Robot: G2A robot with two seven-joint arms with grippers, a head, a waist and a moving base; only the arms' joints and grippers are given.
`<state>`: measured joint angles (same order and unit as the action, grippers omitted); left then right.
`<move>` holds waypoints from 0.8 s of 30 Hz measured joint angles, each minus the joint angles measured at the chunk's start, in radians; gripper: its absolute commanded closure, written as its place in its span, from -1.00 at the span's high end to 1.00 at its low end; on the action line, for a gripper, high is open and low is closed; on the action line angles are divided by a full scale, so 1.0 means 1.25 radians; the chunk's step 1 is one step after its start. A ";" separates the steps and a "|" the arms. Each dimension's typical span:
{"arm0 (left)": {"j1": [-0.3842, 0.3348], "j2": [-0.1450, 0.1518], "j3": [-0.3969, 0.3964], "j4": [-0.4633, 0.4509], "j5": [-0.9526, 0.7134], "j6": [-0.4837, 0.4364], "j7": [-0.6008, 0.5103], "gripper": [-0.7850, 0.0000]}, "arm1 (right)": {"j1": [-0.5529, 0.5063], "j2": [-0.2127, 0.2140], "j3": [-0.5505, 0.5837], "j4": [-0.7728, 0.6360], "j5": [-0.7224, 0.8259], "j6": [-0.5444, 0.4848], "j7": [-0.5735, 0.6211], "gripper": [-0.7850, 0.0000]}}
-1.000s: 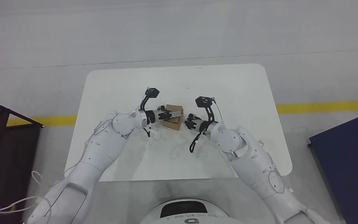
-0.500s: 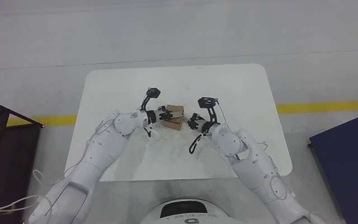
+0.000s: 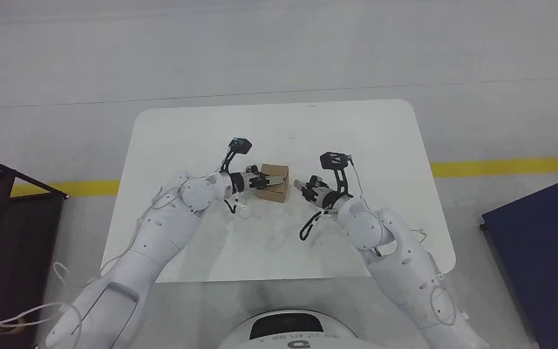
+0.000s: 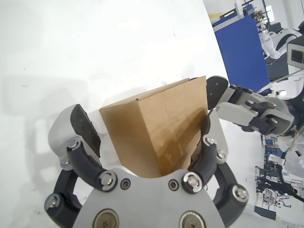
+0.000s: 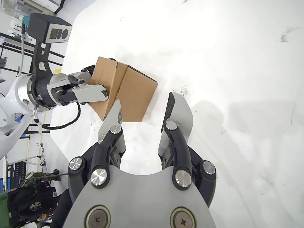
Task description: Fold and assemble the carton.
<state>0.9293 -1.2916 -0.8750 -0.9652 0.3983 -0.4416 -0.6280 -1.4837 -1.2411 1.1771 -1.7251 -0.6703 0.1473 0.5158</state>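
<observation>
A small brown carton (image 3: pixel 275 179) sits near the middle of the white table (image 3: pixel 375 140), one end flap still angled out. My left gripper (image 3: pixel 259 181) is open around the carton (image 4: pixel 163 122) from its left end, one finger along the near face and the other behind it. In the right wrist view the carton (image 5: pixel 133 91) lies just past my right gripper (image 5: pixel 144 111), which is open with nothing between its fingers. In the top view the right gripper (image 3: pixel 302 187) is a little right of the carton. One of its fingertips (image 4: pixel 215 92) stands close to the carton's far edge.
Bare table lies on all sides of the carton, with rounded corners and a front edge (image 3: pixel 305 277) near the arms. A blue panel (image 3: pixel 523 236) stands off the table's right side and a dark rack (image 3: pixel 26 236) off its left.
My right gripper has drawn back to the right, away from the carton's end. The left gripper and carton have hardly moved.
</observation>
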 measured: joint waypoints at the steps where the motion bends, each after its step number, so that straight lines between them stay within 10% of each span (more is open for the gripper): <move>1: 0.000 0.000 0.001 -0.001 0.005 0.001 0.002 1.00 | -0.007 0.001 0.008 -0.007 0.002 -0.003 -0.003 0.00; 24: -0.002 -0.005 0.024 -0.026 0.086 0.024 0.002 1.00 | 0.030 -0.001 -0.004 0.018 0.003 -0.009 -0.007 0.00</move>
<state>0.9270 -1.2978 -0.8446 -0.9972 0.5052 -0.4112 -0.6261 -1.4467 -1.2425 1.1725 -1.7021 -0.6668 0.1358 0.5074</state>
